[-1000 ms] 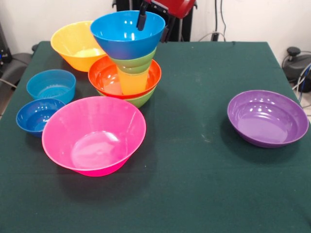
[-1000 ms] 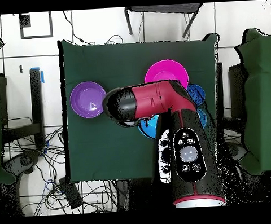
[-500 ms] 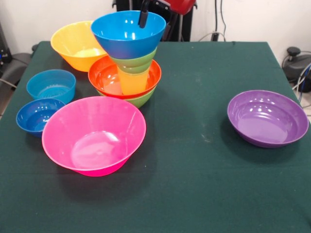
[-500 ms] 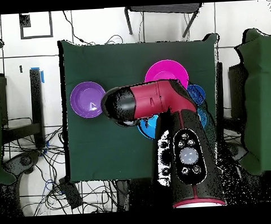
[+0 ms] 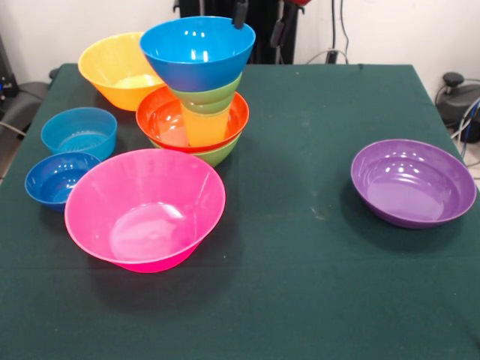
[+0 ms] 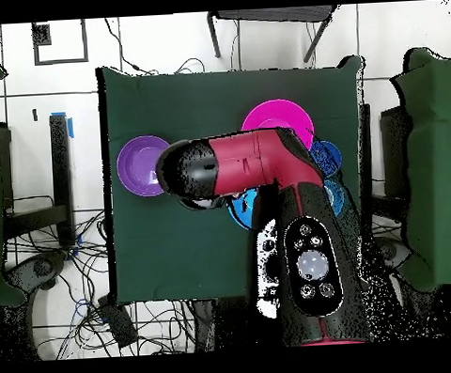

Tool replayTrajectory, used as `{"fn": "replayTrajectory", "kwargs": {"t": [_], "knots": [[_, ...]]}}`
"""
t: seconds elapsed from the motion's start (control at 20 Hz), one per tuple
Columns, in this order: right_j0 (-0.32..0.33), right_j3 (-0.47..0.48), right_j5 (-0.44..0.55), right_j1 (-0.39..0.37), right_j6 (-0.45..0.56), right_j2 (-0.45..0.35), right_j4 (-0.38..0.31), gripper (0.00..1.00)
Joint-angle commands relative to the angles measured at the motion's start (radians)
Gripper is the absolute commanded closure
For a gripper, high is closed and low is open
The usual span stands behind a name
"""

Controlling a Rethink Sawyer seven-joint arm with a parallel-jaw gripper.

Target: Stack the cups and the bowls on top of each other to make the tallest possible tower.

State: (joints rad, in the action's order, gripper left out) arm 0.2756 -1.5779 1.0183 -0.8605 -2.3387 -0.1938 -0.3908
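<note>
The tower stands at the back left. A medium green bowl (image 5: 219, 154) holds a red-orange bowl (image 5: 159, 118), the yellow cup (image 5: 205, 124), a small green bowl (image 5: 212, 96) and a large blue bowl (image 5: 195, 54) on top. My gripper (image 5: 259, 21) hangs open at the top edge, just above the blue bowl's right rim, touching nothing. One dark fingertip (image 5: 240, 13) shows over the rim, and the other lies to its right. In the overhead view the red arm (image 6: 238, 165) hides the gripper and most of the tower.
On the table around the tower sit an orange bowl (image 5: 111, 69), a light-blue bowl (image 5: 79, 132), a small dark-blue bowl (image 5: 55, 180) and a big pink bowl (image 5: 142, 208). A purple bowl (image 5: 413, 182) lies alone at the right, also seen as the purple bowl (image 6: 136, 167) from above.
The gripper has lifted up and to the right. Its finger has come out of the blue bowl, which stays on the tower. From above, the arm's elbow swung toward the purple bowl.
</note>
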Motion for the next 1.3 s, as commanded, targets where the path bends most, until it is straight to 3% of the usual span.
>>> {"fn": "replayTrajectory", "kwargs": {"t": [0.05,0.25,0.6,1.0,1.3], "knots": [[-0.025,0.031,0.171,-0.004,0.182,-0.096,0.016,0.00],[-0.044,0.064,0.197,0.003,0.150,-0.104,0.036,0.00],[-0.110,0.159,0.173,0.087,0.031,-0.096,0.040,0.00],[-0.160,0.213,0.020,0.195,-0.029,-0.093,0.064,0.00],[-0.209,0.267,-0.001,0.231,-0.062,-0.077,0.086,0.00]]}}
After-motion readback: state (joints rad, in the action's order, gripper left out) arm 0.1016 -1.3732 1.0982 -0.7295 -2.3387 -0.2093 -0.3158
